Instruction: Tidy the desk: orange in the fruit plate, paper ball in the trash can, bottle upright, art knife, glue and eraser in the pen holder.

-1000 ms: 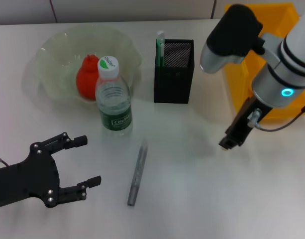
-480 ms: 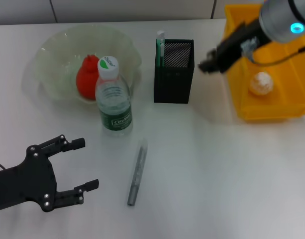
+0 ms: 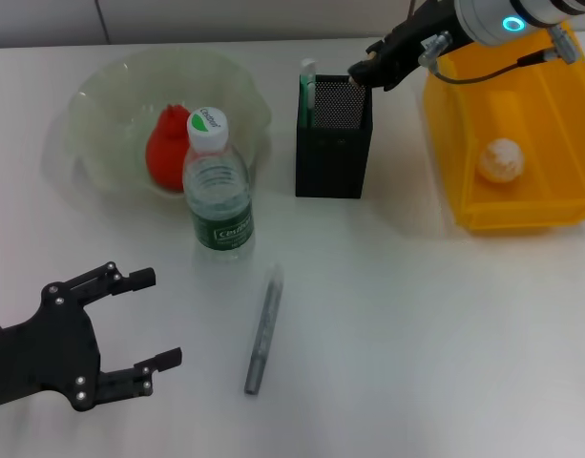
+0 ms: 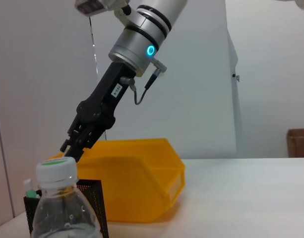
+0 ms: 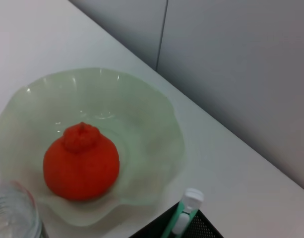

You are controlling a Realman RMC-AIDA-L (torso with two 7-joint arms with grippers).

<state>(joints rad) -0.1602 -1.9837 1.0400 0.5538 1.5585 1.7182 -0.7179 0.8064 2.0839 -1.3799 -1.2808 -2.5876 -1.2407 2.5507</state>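
Note:
The orange [image 3: 166,148] lies in the pale green fruit plate [image 3: 111,86] at the back left. In front of it the bottle [image 3: 217,186] stands upright. A green-white glue stick [image 3: 306,88] pokes out of the black mesh pen holder [image 3: 334,143]. The grey art knife [image 3: 263,329] lies flat on the table. The paper ball [image 3: 502,159] rests in the yellow trash can [image 3: 559,114]. My right gripper [image 3: 368,69] hangs over the pen holder's back right corner, fingers opening to let go of a small pale piece, the eraser [image 4: 65,147]. At the front left, my left gripper [image 3: 161,317] is open and holds nothing.
The white table runs back to a grey wall. The bottle cap [image 4: 55,171] sits close before the left wrist camera. Bare table lies between the knife and the trash can.
My right gripper rose from the table beside the trash can and swung back and left to above the pen holder. The left arm slid slightly toward the front left.

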